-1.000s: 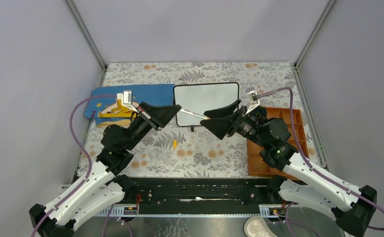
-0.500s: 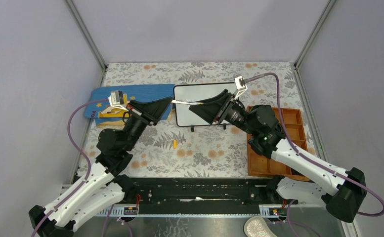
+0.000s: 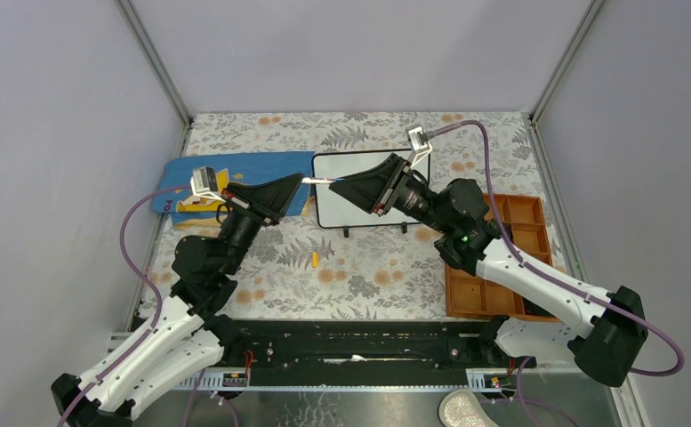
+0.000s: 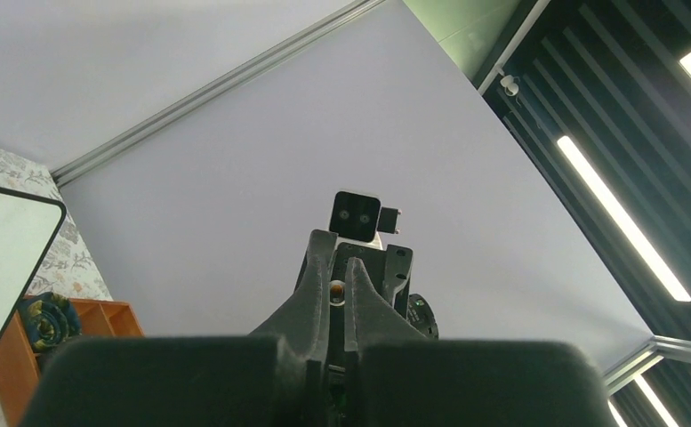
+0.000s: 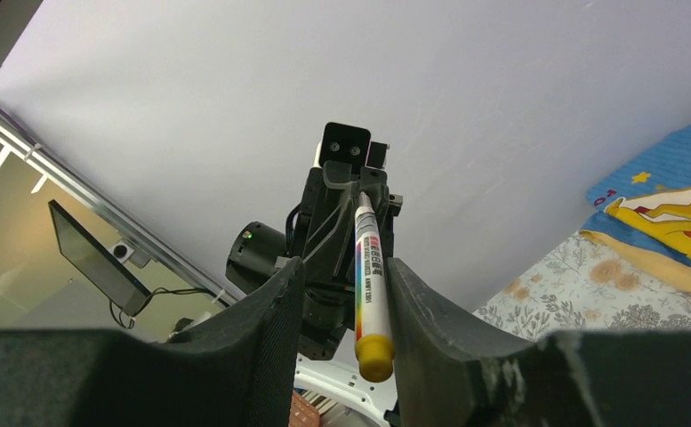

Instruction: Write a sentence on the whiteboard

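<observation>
A white marker (image 3: pixel 322 181) with a yellow end cap (image 5: pixel 375 354) hangs level in the air over the left edge of the whiteboard (image 3: pixel 346 210). My left gripper (image 3: pixel 304 181) is shut on its writing end, seen end-on as an orange dot (image 4: pixel 336 289) between the jaws. My right gripper (image 3: pixel 338 186) faces it from the right and is open. Its fingers stand on either side of the marker's barrel (image 5: pixel 367 276), with a gap on the left side. The sentence is out of view; the board's visible face is plain white.
A blue mat with a yellow figure (image 3: pixel 235 171) lies left of the board. An orange compartment tray (image 3: pixel 510 245) sits at the right under my right arm. A small orange cap (image 3: pixel 315 259) lies on the flowered tablecloth in front. Grey walls close the sides and back.
Both grippers moved away and to the left with the marker, but only a little. My right gripper's jaws narrowed around the barrel.
</observation>
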`<control>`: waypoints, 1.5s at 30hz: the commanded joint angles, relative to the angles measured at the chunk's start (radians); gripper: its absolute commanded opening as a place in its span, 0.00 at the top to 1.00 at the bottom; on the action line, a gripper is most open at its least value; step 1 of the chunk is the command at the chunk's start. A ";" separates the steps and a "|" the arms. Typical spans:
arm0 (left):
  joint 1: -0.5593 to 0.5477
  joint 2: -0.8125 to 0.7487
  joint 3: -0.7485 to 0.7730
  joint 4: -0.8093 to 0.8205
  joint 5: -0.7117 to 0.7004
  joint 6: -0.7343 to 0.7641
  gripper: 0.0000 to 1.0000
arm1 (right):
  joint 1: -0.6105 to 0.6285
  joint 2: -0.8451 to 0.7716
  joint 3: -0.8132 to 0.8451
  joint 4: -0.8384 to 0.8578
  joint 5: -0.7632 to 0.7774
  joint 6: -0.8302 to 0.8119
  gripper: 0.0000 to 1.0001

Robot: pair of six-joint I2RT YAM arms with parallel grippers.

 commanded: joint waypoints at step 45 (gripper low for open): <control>0.003 0.007 0.030 -0.050 -0.002 0.029 1.00 | 0.006 0.013 0.084 -0.060 0.034 -0.029 0.61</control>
